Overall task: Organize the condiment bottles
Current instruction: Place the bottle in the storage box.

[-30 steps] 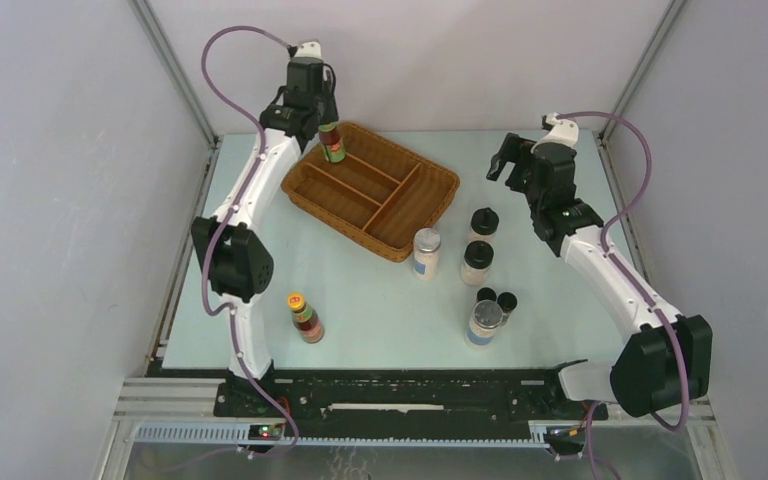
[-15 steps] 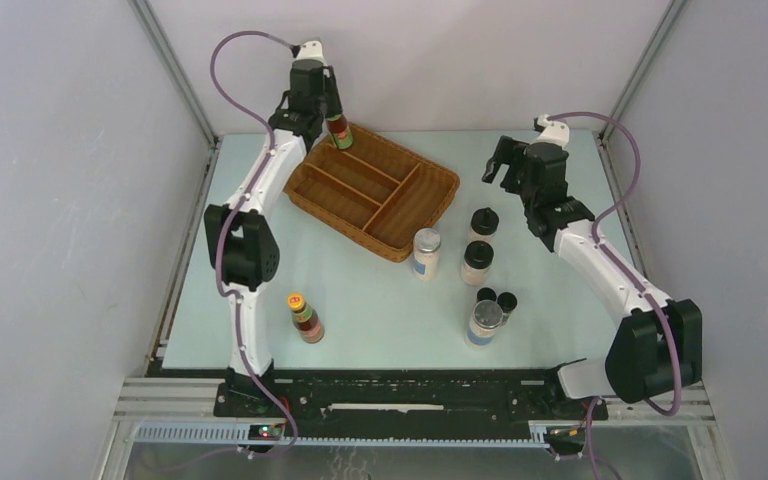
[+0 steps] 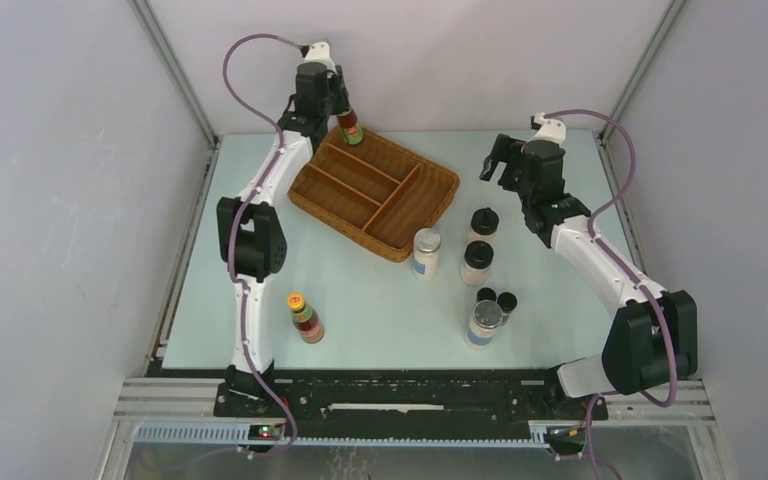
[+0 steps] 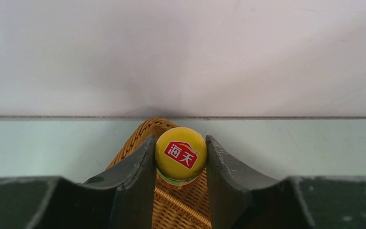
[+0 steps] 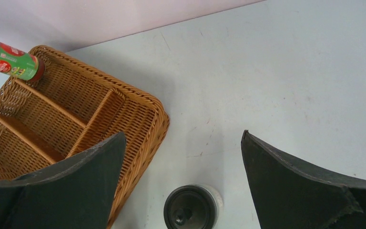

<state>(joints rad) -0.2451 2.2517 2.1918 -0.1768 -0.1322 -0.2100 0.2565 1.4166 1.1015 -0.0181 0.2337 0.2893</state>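
We are looking at two robot arms sorting condiment bottles, with one bottle hanging at the tray's far corner.

Nearest us, a slim red-brown sauce bottle with a yellow cap [image 3: 305,318] is standing alone on the pale green table [image 3: 380,335]. To its right, a silver-lidded blue-labelled jar [image 3: 485,322], two tiny dark vials [image 3: 497,298], two black-capped beige shakers [image 3: 477,262] and a second silver-lidded jar [image 3: 426,252] are crowding together. Just beyond them the right gripper [image 3: 505,165] is hovering, jaws spread wide and holding nothing. If it drops among them, we are judging it could knock over a neighbour. Farther back is the brown wicker divided tray [image 3: 430,190]. At its far corner the left gripper [image 4: 180,140] is clamping a green-labelled sauce bottle [image 3: 349,127] just under its cap, tilted over the rim. Let go here, it could catch the rim or a divider and topple outside.
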